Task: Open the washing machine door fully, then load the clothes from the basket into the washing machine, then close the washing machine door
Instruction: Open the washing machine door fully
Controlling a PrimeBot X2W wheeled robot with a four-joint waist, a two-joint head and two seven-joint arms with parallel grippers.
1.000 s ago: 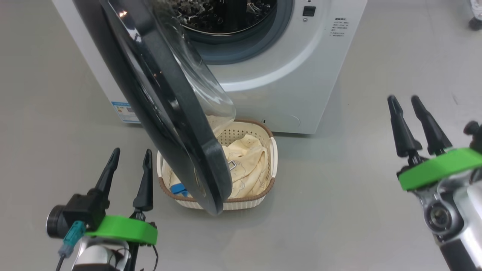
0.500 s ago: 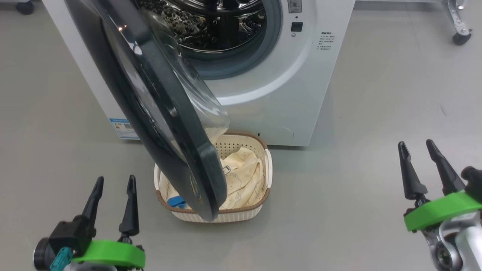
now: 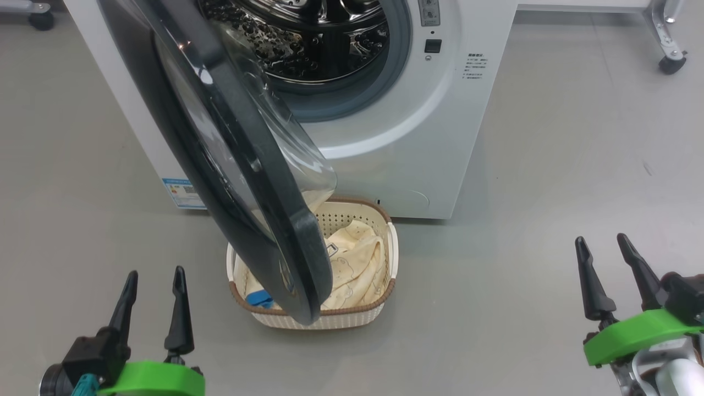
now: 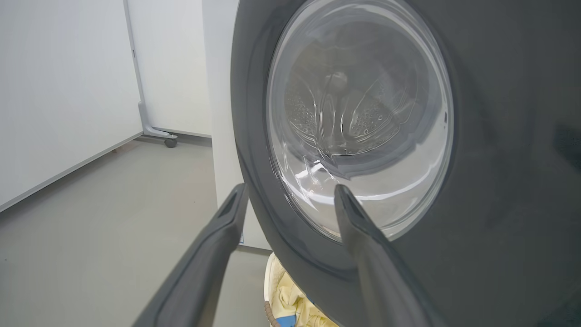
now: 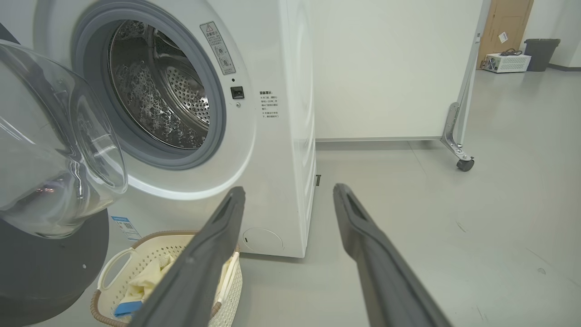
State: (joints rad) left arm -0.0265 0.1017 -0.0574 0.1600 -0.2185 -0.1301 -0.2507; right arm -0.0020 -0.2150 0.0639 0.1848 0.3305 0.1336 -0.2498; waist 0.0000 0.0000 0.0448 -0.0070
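Note:
The white washing machine [image 3: 429,148] stands at the top of the head view, its steel drum [image 3: 308,38] exposed. Its black-rimmed door [image 3: 220,154] hangs partly open, swung out over the cream basket [image 3: 330,319] on the floor. Pale yellow clothes [image 3: 355,264] with a blue patch lie in the basket, partly hidden by the door. My left gripper [image 3: 154,280] is open at the lower left, clear of the door. My right gripper [image 3: 602,247] is open at the lower right, holding nothing. In the left wrist view the door [image 4: 499,136] with its glass bowl looms close ahead of my fingers [image 4: 358,222].
Grey floor spreads to both sides of the washer. A wheeled white partition [image 5: 390,68] with a caster [image 5: 465,164] stands behind and right of the machine. Another panel and caster [image 4: 170,142] stand far left. A bin [image 5: 540,53] sits by a distant door.
The head camera has tilted up and back, showing more of the drum. Both grippers sit lower in the picture than a second ago, still open. The door and basket stay as they were.

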